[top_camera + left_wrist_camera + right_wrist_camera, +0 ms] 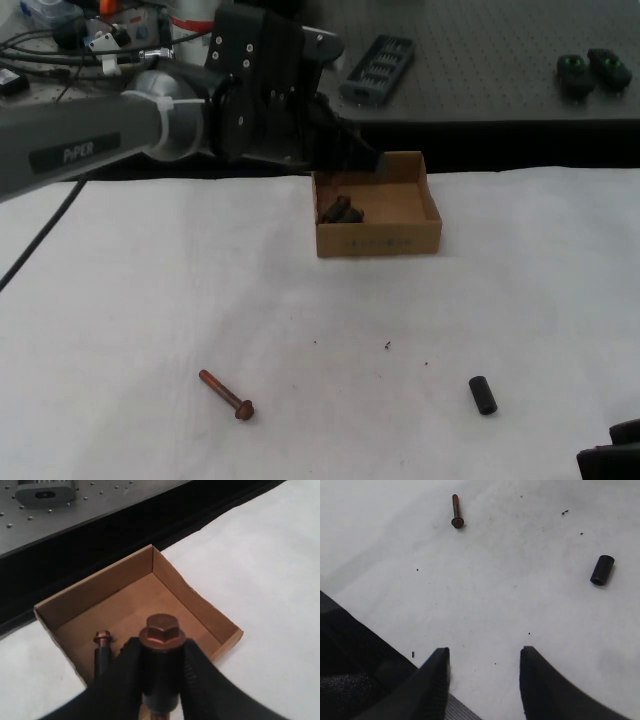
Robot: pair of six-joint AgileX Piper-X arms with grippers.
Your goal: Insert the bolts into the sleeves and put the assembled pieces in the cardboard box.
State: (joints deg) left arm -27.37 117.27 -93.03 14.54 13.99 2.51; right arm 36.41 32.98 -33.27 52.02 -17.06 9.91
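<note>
Left gripper (161, 652) clamps sleeved bolt (159, 635) above box (196, 601); right gripper (484, 656) gapes wide, empty, over white cloth (495, 580).

Left gripper (160, 650) over cardboard box (380, 243); bolt (225, 394), sleeve (483, 395) well apart.

1. Showing matt brown cardboard, raw-edged, on the cardboard box (192, 600).
2. Gleaming dully as coppery metal on the held bolt (159, 632) and the loose bolt (455, 511).
3. Looking smooth, matt black on the loose sleeve (602, 570).
4. Lying matt white, lightly speckled, as the bench cover (150, 300).
</note>
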